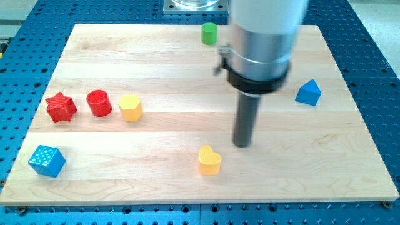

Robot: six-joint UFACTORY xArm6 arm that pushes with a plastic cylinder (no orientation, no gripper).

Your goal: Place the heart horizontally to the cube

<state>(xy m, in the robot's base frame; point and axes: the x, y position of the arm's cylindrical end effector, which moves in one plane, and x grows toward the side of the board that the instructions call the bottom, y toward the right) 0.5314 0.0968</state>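
Observation:
A yellow heart lies on the wooden board near the view's bottom middle. A blue cube sits at the view's bottom left corner of the board. My tip rests on the board just to the upper right of the heart, a short gap away from it. The cube is far to the view's left of both the tip and the heart.
A red star, a red cylinder and a yellow hexagonal block stand in a row at the left. A green cylinder is at the top edge. A blue triangular block is at the right.

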